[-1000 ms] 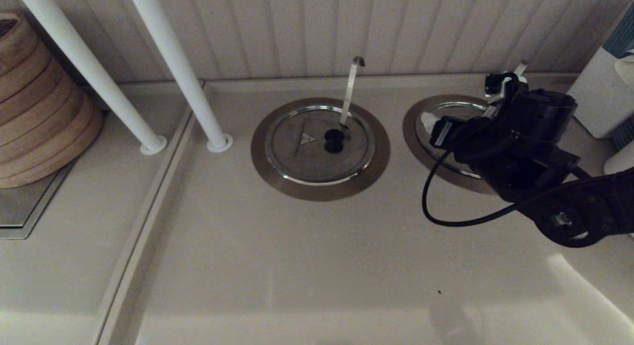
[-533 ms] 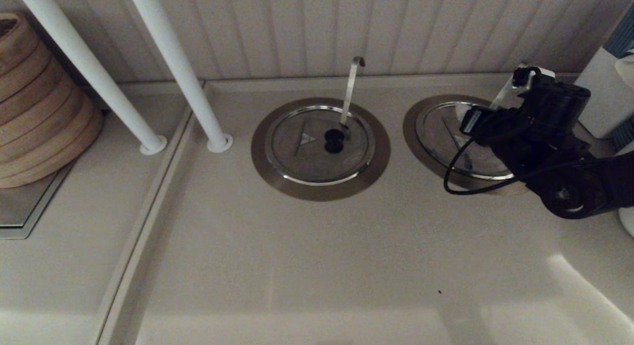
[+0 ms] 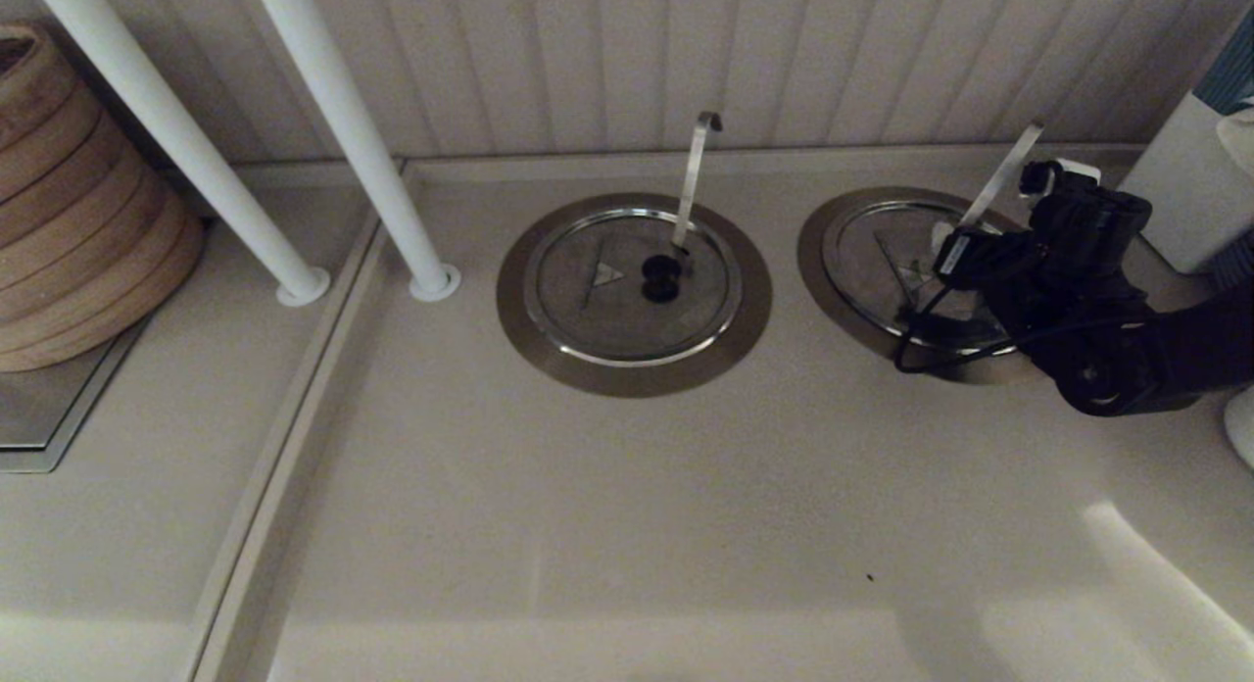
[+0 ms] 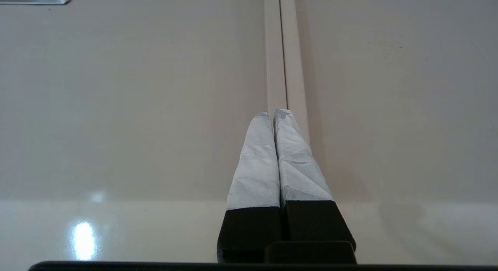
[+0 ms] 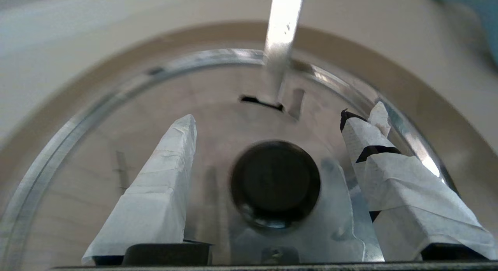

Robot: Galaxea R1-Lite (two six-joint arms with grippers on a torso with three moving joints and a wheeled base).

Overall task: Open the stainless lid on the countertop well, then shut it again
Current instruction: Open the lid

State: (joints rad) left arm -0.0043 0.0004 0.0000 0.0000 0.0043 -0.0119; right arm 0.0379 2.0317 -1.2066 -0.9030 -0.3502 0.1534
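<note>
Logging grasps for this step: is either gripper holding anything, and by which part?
Nothing is held. The right gripper is open, fingers astride the lid's knob; the left gripper is shut on nothing.

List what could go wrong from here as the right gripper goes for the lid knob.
1. The right gripper is open with the black knob between its fingers, roughly centred; closing may still pinch it poorly and slip.
2. The straight utensil handle passes through the stainless lid just beyond the knob; lifting could snag it or knock the gripper.
3. The lid could drag on the countertop well ring.
</note>
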